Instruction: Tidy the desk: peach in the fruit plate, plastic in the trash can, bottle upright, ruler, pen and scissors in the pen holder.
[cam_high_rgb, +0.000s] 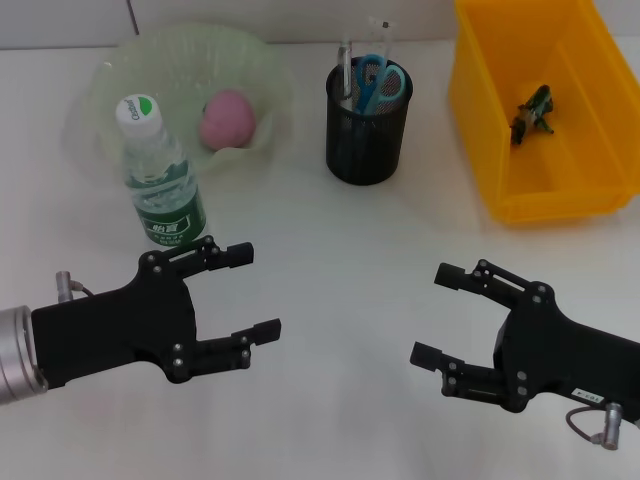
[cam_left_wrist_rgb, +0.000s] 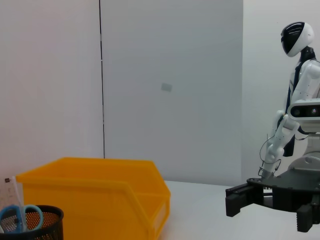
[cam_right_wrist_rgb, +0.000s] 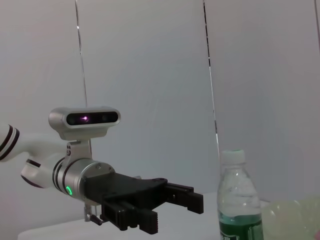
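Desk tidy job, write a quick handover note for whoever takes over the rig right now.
Left gripper: open, empty, hovering low over the desk's near left.
Right gripper: open, empty, near right.
Peach lies in the green fruit plate.
Water bottle stands upright in front of the plate.
Scissors and other slim items stand in the black mesh pen holder; which are ruler and pen is hard to tell.
Crumpled plastic sits in the yellow bin.
Done: apparently everything. Left: confirm the holder's contents.

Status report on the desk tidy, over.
Left gripper and right gripper open, empty, low over desk. Bottle upright, peach in fruit plate, scissors in pen holder, plastic in trash can. Nothing obstructing.
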